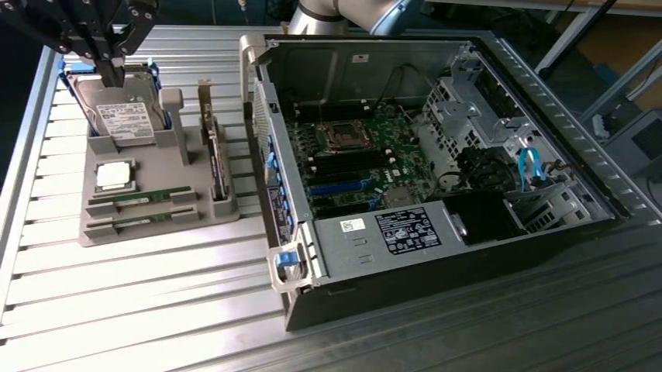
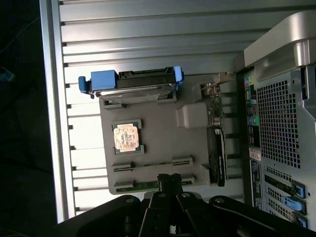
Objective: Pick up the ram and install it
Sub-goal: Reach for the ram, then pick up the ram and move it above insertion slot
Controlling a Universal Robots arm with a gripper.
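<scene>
Matte grey plastic holder tray (image 1: 166,177) on silver aluminium table (image 1: 135,302) striped with parallel ribs. Thin green ram stick (image 1: 145,199); square silver-and-gold processor chip (image 1: 114,177); boxy silver hard drive (image 2: 133,91), white label (image 1: 126,118), bright blue plastic bracket (image 2: 98,81). Open black metal computer case (image 1: 435,294), green motherboard (image 1: 357,159) with blue and black slots (image 1: 336,188), dotted perforation pattern across grey rear panel (image 2: 279,123).

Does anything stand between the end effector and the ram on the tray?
Nothing visible does. The end effector hangs shut above the gray tray, and the ram lies uncovered in its slot; only open air is between them.
</scene>
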